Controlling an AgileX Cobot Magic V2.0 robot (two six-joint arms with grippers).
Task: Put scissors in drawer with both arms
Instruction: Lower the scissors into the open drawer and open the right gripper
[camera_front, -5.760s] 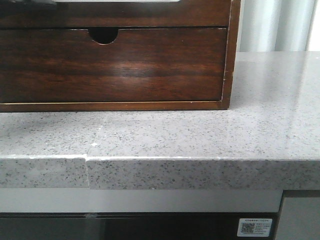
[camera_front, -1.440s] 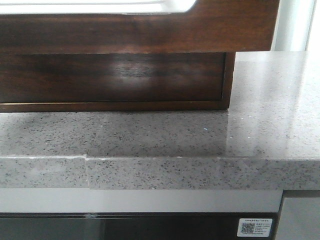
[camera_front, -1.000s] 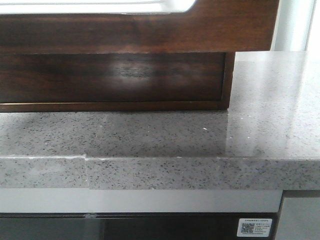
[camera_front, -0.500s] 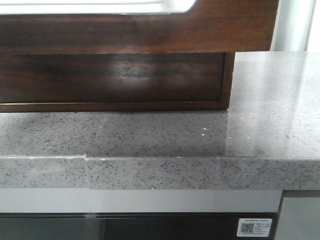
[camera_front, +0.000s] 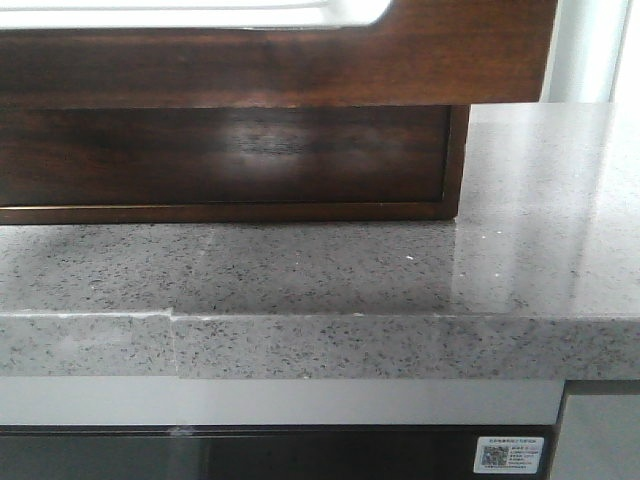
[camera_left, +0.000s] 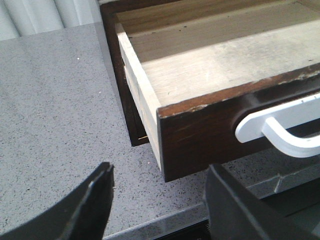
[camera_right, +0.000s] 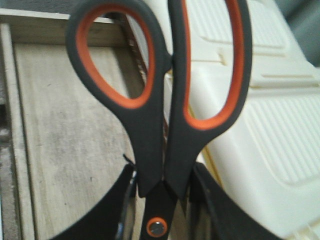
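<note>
The drawer (camera_front: 300, 65) is pulled out; its dark brown glossy front with the white round-cornered area fills the top of the front view. In the left wrist view the drawer (camera_left: 210, 65) stands open with a bare pale wood floor and a white handle (camera_left: 280, 125). My left gripper (camera_left: 160, 200) is open and empty, just in front of the drawer's corner above the countertop. My right gripper (camera_right: 162, 187) is shut on the scissors (camera_right: 160, 100), black with orange-lined handles, held above the drawer's wood floor (camera_right: 70, 135).
The grey speckled countertop (camera_front: 400, 270) carries the wooden drawer cabinet (camera_front: 230, 160); its front edge (camera_front: 350, 345) runs across the front view. A cream ribbed plastic thing (camera_right: 260, 110) lies beside the scissors in the right wrist view.
The drawer has come out toward the camera since the earliest frame and now hides the notched lower drawer's top. Over the last second nothing visibly moved.
</note>
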